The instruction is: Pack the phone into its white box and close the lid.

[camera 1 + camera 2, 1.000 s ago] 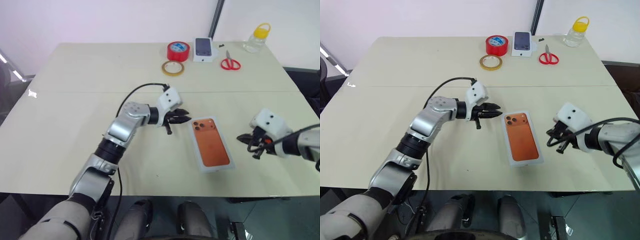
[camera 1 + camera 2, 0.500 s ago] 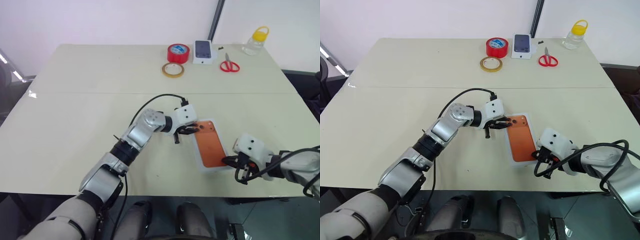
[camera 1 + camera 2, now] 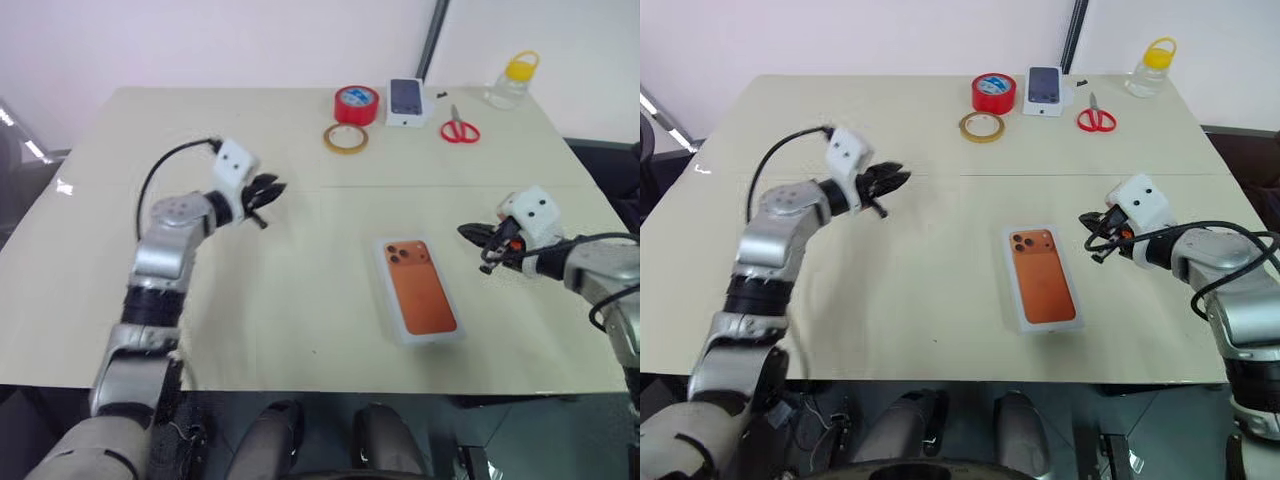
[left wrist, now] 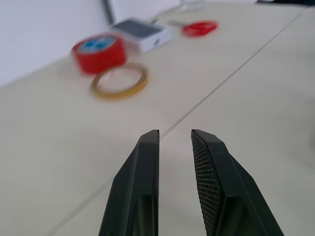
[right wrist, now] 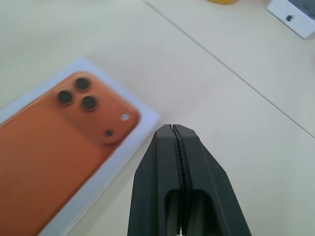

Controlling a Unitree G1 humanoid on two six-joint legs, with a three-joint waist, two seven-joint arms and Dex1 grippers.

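The copper-orange phone (image 3: 421, 291) is a picture on the lid of the closed white box (image 3: 432, 338), near the table's front middle. My left gripper (image 3: 272, 186) hovers well to the left of the box and further back. Its fingers (image 4: 147, 162) stand a little apart with nothing between them, so it is open. My right gripper (image 3: 464, 232) is shut and empty, just right of the box's far right corner and pointing toward it. The right wrist view shows the phone (image 5: 64, 142) printed on the box (image 5: 106, 172) beside that gripper (image 5: 172, 127). The lid is on the box.
Along the table's far edge stand a red tape roll (image 3: 357, 103), a yellowish tape ring (image 3: 345, 138), a small white box printed with a phone (image 3: 406, 102), red scissors (image 3: 460, 128) and a jar with a yellow cap (image 3: 510, 80).
My left gripper has swung away from the box's far left corner, out to the left and back. My right gripper has left the box's near right corner and moved up to its far right side.
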